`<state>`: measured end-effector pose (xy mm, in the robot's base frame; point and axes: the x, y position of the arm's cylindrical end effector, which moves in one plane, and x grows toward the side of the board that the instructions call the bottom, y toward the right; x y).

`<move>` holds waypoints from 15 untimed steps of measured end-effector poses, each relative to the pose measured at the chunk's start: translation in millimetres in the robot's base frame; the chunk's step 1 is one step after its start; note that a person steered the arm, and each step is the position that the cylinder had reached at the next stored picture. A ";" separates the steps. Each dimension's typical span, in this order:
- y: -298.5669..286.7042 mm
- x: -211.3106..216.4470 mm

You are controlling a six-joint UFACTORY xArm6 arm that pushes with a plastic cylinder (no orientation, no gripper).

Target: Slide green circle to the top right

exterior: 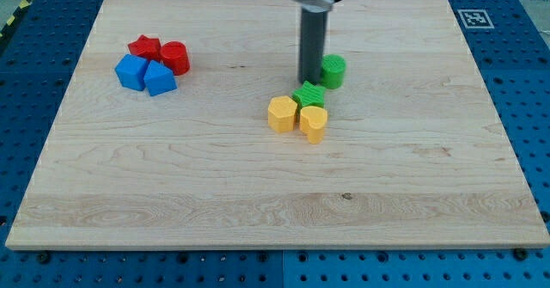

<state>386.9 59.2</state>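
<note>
Here, my tip point(311, 80), a bare rod with nothing to clamp, stands touching the green circle point(333, 70) at its nine o'clock near the board's point(258, 193) centre; a steady push toward two o'clock should carry it to the top-right corner.

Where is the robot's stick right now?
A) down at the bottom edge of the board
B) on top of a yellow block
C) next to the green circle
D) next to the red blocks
C: my tip sits right beside the green circle, on its left in the view, far from the red and blue blocks and above the yellow ones.
</note>
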 end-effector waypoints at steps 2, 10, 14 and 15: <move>92.4 -6.5; 168.3 -77.6; 174.9 -102.3; 160.9 -109.2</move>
<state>277.8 220.0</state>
